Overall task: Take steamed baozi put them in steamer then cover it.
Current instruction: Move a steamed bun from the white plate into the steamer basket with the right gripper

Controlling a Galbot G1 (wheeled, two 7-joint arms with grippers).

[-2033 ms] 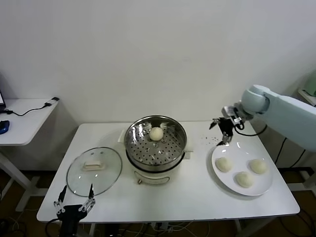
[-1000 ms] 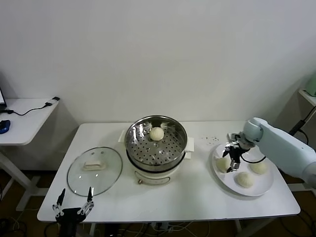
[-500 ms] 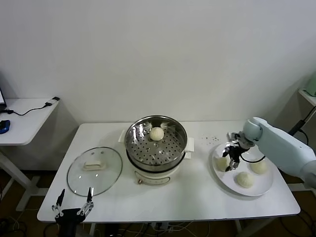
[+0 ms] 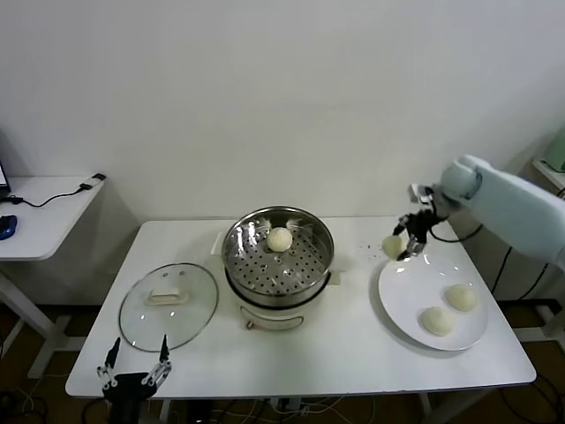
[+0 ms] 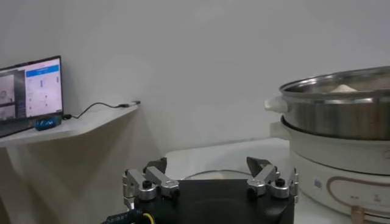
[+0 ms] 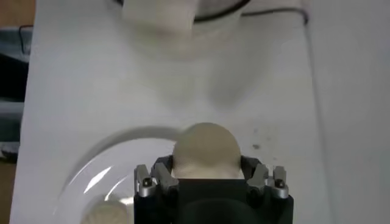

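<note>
The right gripper (image 4: 406, 240) jaws clasp a soft, light bun (image 4: 393, 246) across its middle; squeezing harder likely dents it. The left gripper (image 4: 133, 369) idles wide open near the desk's (image 4: 335, 353) near left edge.

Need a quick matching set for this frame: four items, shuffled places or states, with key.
Items:
1. glass lid
2. right end effector
3. left end effector
4. steamer

States:
A. open, idle by the table's front edge
B. holds one baozi on its tray
C. flat on the table
D. shut on a baozi, raised above the plate's edge

Pairs: 1-C, 2-D, 3-A, 4-B
</note>
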